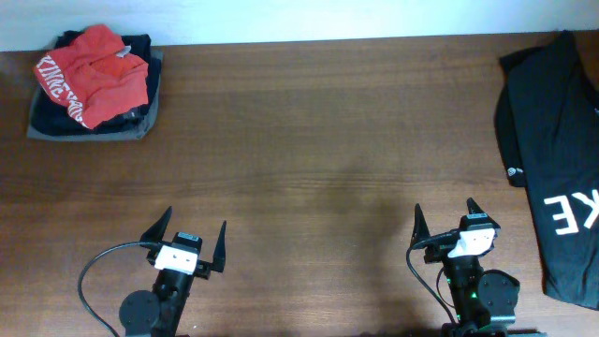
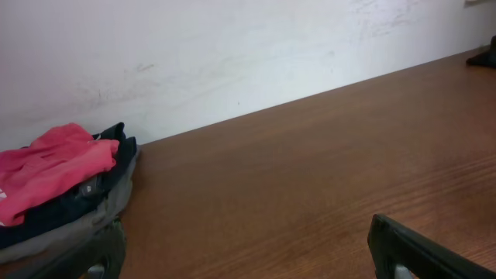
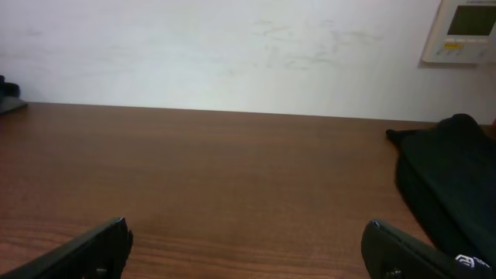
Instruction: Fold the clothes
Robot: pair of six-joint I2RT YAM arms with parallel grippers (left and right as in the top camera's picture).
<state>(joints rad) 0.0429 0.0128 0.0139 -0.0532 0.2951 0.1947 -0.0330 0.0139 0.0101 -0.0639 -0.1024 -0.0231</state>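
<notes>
1. The red-orange T-shirt point(image 1: 94, 75) lies bunched on top of the dark folded pile point(image 1: 136, 120), at the table's point(image 1: 328, 140) far left corner by the wall. White lettering shows along its left edge.
2. Crumpled as it is, the shirt shows no clear long axis. The heap covers most of the pile's top and spreads a little wider than it is deep. No sleeve or hem can be told apart from above.
3. From the left wrist view the shirt point(image 2: 46, 174) sits ahead and to the left on the pile point(image 2: 70, 213), with bare wood between it and the fingers.
4. The left gripper point(image 1: 197, 217) stands on the near side of the table, well apart from the pile and a little to its right. Its jaws are spread wide and hold nothing.
5. The right gripper point(image 1: 444, 206) is much farther from the pile, across the table to the right. It is likewise spread wide with nothing between its fingers.
6. The pile does not show clearly in the right wrist view.
7. The left arm is therefore the nearer one. In my judgement, the coming move is a reach forward and leftward to the pile to take the shirt off it.
8. A black T-shirt point(image 1: 552, 140) with white letters lies at the table edge opposite the pile, beside the right arm, and is not part of the job.
</notes>
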